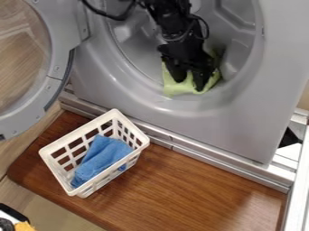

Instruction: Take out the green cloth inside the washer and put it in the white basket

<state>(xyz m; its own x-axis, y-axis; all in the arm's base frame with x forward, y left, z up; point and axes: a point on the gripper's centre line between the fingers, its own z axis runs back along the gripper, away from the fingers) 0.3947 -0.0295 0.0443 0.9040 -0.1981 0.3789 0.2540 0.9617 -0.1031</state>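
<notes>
Gripper, black and two-fingered (189, 85): fingers spread apart, tips down against the light-green soft cloth (177, 88), which lies at the lower lip of the grey washer's round opening (163, 100). No firm pinch is evident. Risk: closing on a shallow fold could let the cloth slip back into the drum, or drop short of the white plastic lattice basket (60, 175). Cloth orientation: crumpled, partly hidden; broadest visible spread runs left-right along the lip, true long axis indeterminable.

Door (59, 63) cropped L, green cloth (173, 89) partly hid by gripper (189, 85), orange obj. (24, 226) unclear
</notes>
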